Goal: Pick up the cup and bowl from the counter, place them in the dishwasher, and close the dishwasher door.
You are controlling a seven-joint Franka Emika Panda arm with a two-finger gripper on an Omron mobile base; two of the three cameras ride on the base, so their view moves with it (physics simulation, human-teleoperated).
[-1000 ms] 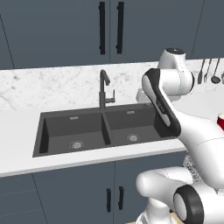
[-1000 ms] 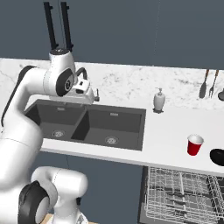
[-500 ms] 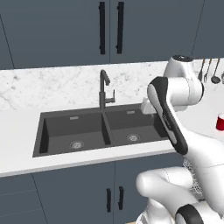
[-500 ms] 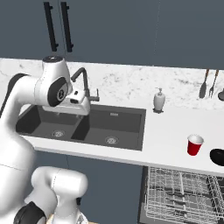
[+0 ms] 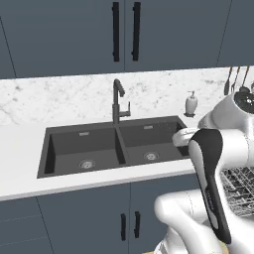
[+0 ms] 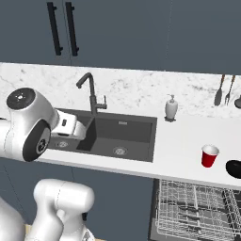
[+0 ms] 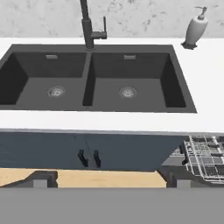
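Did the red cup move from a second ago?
No. The cup sits on the counter right of the soap bottle and beside the bowl, same as before.

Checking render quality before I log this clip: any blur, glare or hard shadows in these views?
Left base view: sharp, flat even light, no glare on the white countertop. Right base view: crisp; small red party cup casts hardly any shadow. Hand view: slightly soft; dark double-basin sink shaded, not glossy.

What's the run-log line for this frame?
phase: pre-grasp | tool: open, empty, facing sink | cup: on counter, untouched | bowl: beside cup | dishwasher: open, rack out
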